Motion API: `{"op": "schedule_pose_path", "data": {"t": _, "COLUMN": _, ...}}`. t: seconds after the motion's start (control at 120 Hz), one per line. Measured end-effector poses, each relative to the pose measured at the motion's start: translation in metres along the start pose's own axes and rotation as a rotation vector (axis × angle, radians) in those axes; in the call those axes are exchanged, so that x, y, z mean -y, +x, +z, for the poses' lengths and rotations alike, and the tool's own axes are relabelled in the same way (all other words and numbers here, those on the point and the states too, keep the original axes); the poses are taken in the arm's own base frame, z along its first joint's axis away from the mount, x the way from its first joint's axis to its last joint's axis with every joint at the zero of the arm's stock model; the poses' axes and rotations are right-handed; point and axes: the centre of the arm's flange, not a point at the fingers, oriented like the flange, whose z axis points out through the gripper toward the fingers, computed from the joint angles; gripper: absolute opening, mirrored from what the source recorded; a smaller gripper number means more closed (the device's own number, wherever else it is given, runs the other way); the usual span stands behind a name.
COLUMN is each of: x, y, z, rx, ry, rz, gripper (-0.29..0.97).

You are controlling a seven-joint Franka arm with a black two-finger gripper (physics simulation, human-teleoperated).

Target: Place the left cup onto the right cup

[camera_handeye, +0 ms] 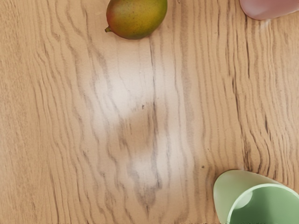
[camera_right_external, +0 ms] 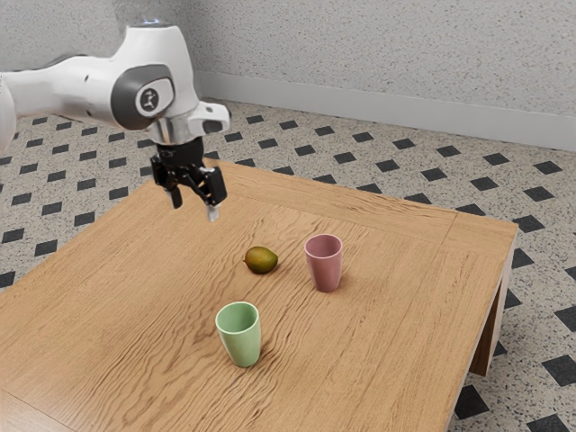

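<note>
Green cup (camera_right_external: 238,333) and pink cup (camera_right_external: 323,261) stand upright, apart.

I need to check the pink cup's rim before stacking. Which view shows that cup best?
The exterior view: the pink cup stands whole and upright on the table, mouth up, near the mango. In the wrist view it is cut off, a small part of its wall showing.
</note>
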Motion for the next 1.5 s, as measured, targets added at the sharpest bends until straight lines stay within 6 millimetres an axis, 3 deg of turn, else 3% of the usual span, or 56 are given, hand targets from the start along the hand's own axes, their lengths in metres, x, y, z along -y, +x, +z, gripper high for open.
{"op": "schedule_pose_path", "data": {"t": 0.708, "x": -0.042, "y": -0.03, "z": 0.023, "rx": 0.009, "ry": -0.004, "rz": 0.068, "gripper": 0.66}}
{"op": "schedule_pose_path", "data": {"t": 1.5, "x": -0.024, "y": -0.035, "z": 0.057, "rx": 0.07, "ry": -0.013, "rz": 0.024, "gripper": 0.66}}
